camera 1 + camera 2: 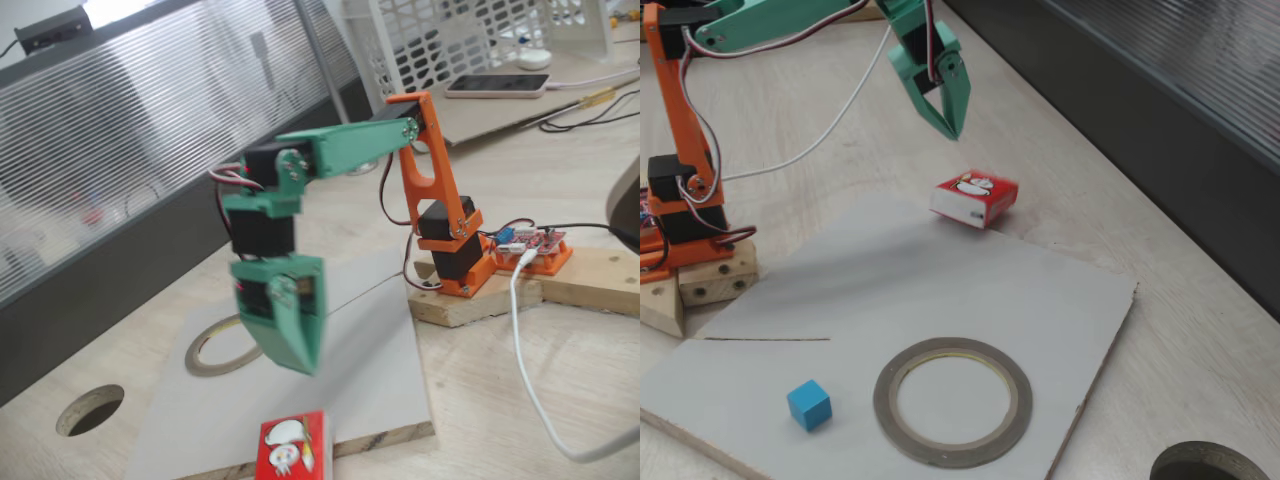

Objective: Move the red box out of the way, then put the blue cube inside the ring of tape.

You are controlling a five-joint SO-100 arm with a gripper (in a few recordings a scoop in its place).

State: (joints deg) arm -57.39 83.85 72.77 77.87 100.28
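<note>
Red box [976,199] sits off the grey board, ring of tape [952,402] open beside blue cube [809,405], gripper [950,122] clenched empty above

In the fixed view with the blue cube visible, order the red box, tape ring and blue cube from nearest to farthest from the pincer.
1. Red box, just below the pincer.
2. Ring of tape, on the board, lower centre.
3. Blue cube, lower left.

No text can be read: the red box [975,199], lying below the hand [945,118], bears a white cartoon figure, not lettering.
</note>
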